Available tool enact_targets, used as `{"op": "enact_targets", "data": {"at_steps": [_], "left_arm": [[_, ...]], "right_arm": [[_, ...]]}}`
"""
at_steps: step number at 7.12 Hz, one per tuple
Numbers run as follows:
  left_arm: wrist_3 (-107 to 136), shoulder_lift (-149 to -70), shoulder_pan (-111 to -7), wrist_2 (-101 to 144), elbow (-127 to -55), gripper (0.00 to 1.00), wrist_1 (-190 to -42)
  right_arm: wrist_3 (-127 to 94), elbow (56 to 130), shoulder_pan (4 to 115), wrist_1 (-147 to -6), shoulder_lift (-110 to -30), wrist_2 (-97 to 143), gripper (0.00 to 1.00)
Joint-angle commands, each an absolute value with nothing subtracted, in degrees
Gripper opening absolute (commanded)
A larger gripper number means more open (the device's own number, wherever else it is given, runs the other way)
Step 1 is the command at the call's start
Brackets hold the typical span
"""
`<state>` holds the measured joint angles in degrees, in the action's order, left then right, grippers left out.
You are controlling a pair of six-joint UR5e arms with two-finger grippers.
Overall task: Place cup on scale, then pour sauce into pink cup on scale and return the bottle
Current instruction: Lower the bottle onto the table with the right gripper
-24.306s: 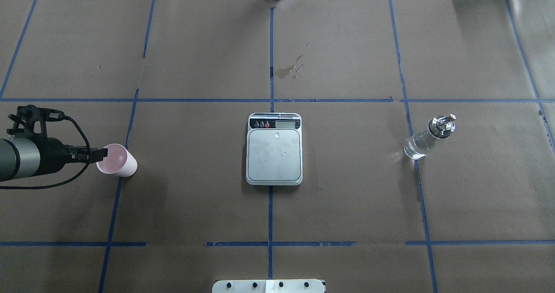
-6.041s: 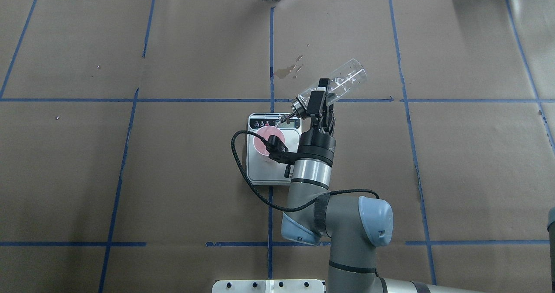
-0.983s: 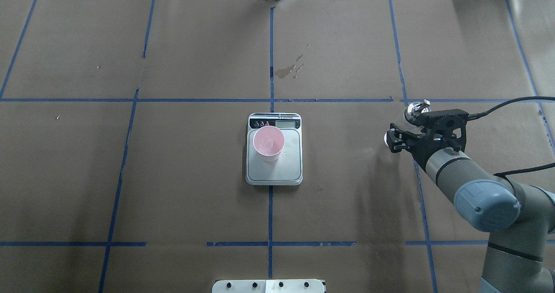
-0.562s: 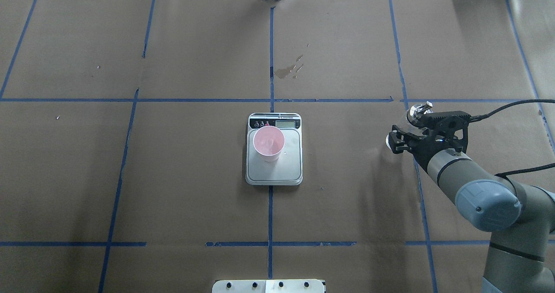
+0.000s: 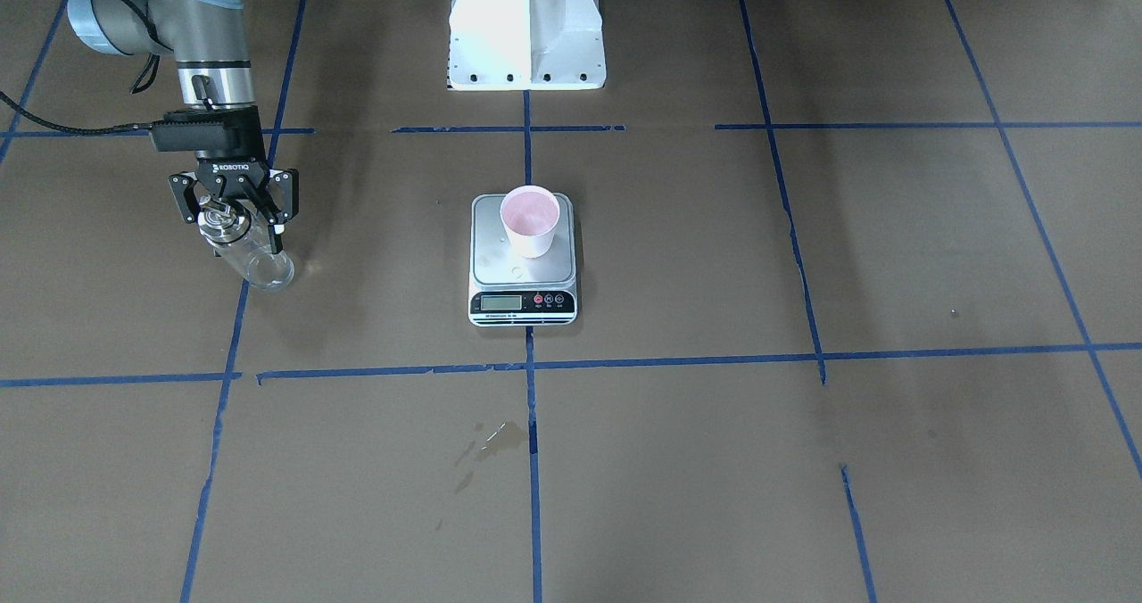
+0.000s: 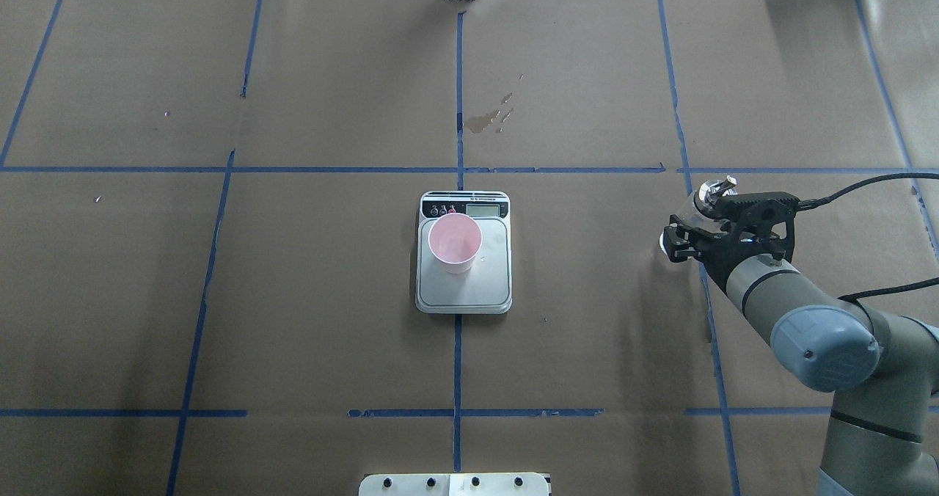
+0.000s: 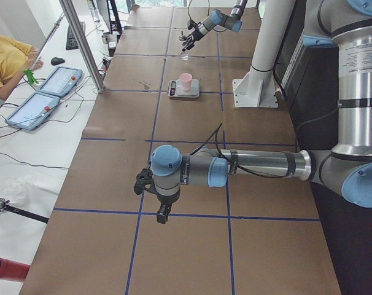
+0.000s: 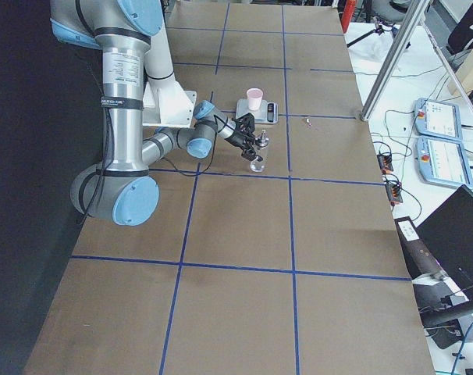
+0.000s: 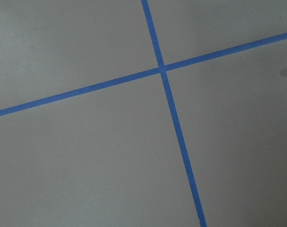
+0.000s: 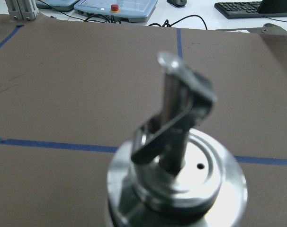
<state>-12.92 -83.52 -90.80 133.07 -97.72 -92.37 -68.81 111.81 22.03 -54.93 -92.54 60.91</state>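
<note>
The pink cup (image 6: 455,241) stands upright on the back left of the scale (image 6: 469,290), as the front view also shows with the cup (image 5: 530,219) on the scale (image 5: 522,304). My right gripper (image 6: 686,228) is at the right of the table, shut on the clear glass bottle (image 6: 715,188) and holding it upright, low over the paper. In the front view the gripper (image 5: 236,227) grips the bottle (image 5: 265,270) below its silver collar. The right wrist view shows the collar and spout (image 10: 176,156) close up. I cannot make out the clear sauce. My left gripper (image 7: 150,184) hangs over the near table end; it is open.
Blue tape lines (image 6: 458,169) divide the brown paper table cover. A dried stain (image 6: 488,118) lies behind the scale. The robot's white base (image 5: 526,28) stands at the table's near edge. Operator consoles (image 7: 45,92) and a person sit beyond the far side.
Over the last second my right gripper has moved the bottle slightly right and toward the robot. Cup and scale have not moved.
</note>
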Motion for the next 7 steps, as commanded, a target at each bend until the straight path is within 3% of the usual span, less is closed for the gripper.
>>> {"op": "enact_targets", "data": {"at_steps": [1, 4, 5, 6, 7], "left_arm": [[-12.92, -83.58, -90.79, 133.07, -97.65, 1.00, -92.37], [-12.83, -83.58, -90.70, 133.07, -97.65, 1.00, -92.37], [-12.92, -83.58, -90.79, 133.07, -97.73, 1.00, -92.37], [-12.83, -83.58, -90.70, 133.07, -97.65, 1.00, -92.37], [-12.83, -83.58, -90.79, 133.07, -97.73, 1.00, -92.37]], "right_arm": [[-68.82, 111.62, 21.97, -54.84, -92.55, 60.91, 0.54], [-68.82, 111.62, 21.97, -54.93, -92.55, 60.91, 0.77], [-68.82, 111.53, 21.97, -54.84, -92.55, 60.91, 0.78], [-68.82, 111.53, 21.97, -54.84, -92.55, 60.91, 0.91], [-68.82, 111.53, 21.97, -54.84, -92.64, 60.82, 0.98]]}}
